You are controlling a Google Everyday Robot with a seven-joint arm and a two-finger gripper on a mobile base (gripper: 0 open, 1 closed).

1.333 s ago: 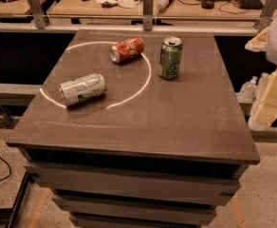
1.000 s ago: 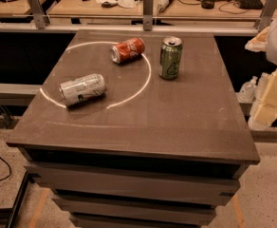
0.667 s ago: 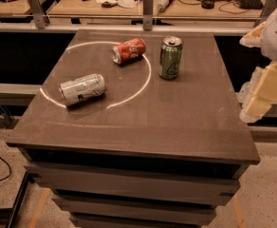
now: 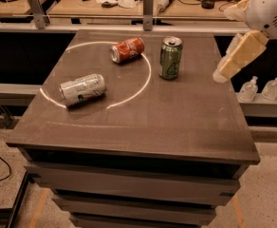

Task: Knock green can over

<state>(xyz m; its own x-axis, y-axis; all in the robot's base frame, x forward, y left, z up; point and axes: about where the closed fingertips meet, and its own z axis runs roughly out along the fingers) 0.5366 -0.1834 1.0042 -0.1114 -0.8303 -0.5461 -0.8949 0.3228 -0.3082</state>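
Observation:
The green can (image 4: 170, 57) stands upright on the dark table (image 4: 176, 122), at the back right, just outside a white circle marked on the top. It has a pale logo on its side and a silver top. My gripper (image 4: 222, 72) hangs from the white arm (image 4: 271, 8) at the upper right, above the table's right edge. It is to the right of the green can, about a can's height away and not touching it.
A red can (image 4: 127, 49) lies on its side inside the circle, left of the green can. A silver-white can (image 4: 82, 89) lies on the circle's left. A cluttered bench (image 4: 105, 4) runs behind. Two small bottles (image 4: 260, 88) stand on a ledge at the right.
My gripper has moved left from beyond the table's right side to above its right edge, closer to the green can. The cans have not moved.

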